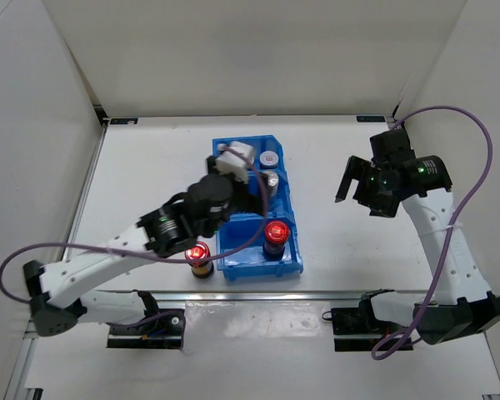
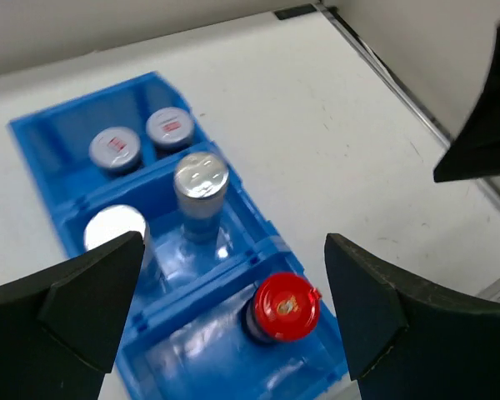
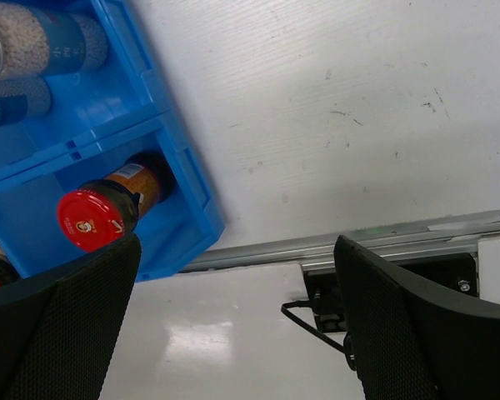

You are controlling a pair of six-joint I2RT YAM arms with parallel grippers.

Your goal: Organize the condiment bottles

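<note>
One red-capped bottle point(image 1: 200, 252) stood on the table point(image 1: 150, 167), just beside the near left corner of the blue bin point(image 1: 262, 268). The left gripper point(image 2: 233, 242) hung above the bin, its fingers wide apart and empty. Inside the bin, the white-capped bottles point(image 2: 115, 148) were in the far compartment, the silver-capped bottles point(image 2: 202, 177) in the middle one, and the second red-capped bottle point(image 1: 275, 232) in the near one. To the right of the bin, the right gripper point(image 3: 236, 242) was also wide apart and held nothing.

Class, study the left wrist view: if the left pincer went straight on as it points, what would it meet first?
Probably the central silver-capped bottle in the middle compartment of the blue bin, straight ahead of the open left pincer. The red-capped bottle sits just below that line; depth is unclear.
</note>
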